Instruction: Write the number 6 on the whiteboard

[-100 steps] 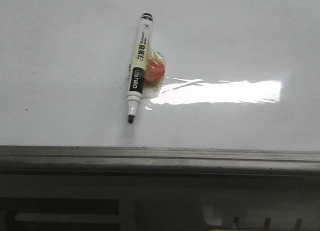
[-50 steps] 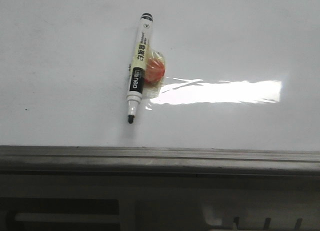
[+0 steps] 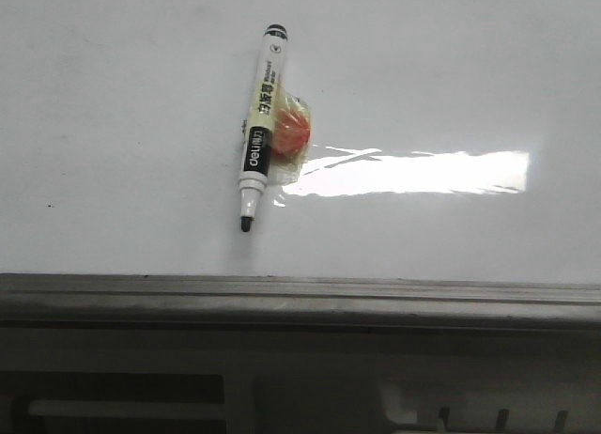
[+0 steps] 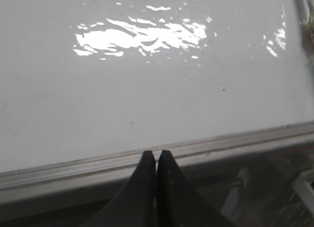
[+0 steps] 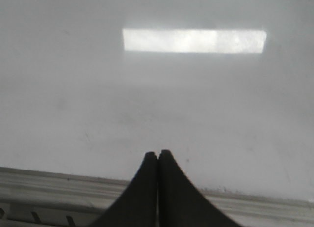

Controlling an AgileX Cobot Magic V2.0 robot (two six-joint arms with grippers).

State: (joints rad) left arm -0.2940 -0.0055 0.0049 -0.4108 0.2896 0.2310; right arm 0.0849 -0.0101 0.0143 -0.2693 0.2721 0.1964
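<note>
Front view: marker (image 3: 260,124) lies uncapped at 11 o'clock on blank whiteboard (image 3: 113,96). Left gripper (image 4: 156,158) and right gripper (image 5: 157,158), pressed together, empty; a misjudged pickup could nudge it.

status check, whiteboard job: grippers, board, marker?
Left gripper shut, empty, at the frame edge. Right gripper the same. Whiteboard blank, no 6 yet. Marker uncapped, lying on the board beside an orange piece; nothing blocking.

The whiteboard (image 3: 113,115) fills the frame's upper part; a marker (image 3: 259,124) lies upper centre, tip down, touching an orange lump (image 3: 289,136) in clear wrap.
</note>
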